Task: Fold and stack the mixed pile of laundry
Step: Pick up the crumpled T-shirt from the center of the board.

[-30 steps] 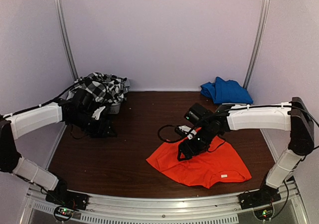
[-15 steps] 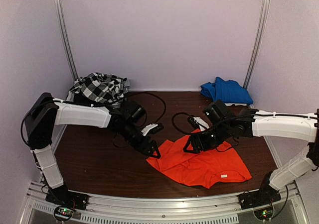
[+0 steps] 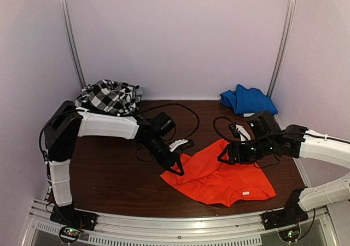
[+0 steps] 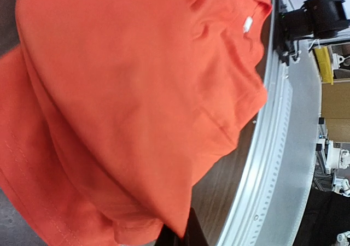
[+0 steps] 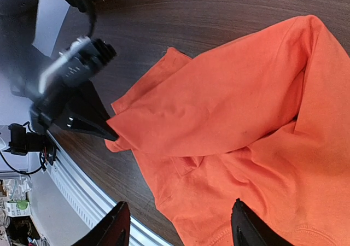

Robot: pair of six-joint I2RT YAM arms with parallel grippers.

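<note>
Your left fingers (image 5: 87, 115) are pinched shut on the orange shirt (image 3: 219, 175) corner, probably to fold it over. Your right fingers (image 5: 117, 227) hover open above it.

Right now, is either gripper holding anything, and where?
Left gripper pinches the plain orange-red cloth garment at its left corner; right gripper is open, holding nothing.
</note>
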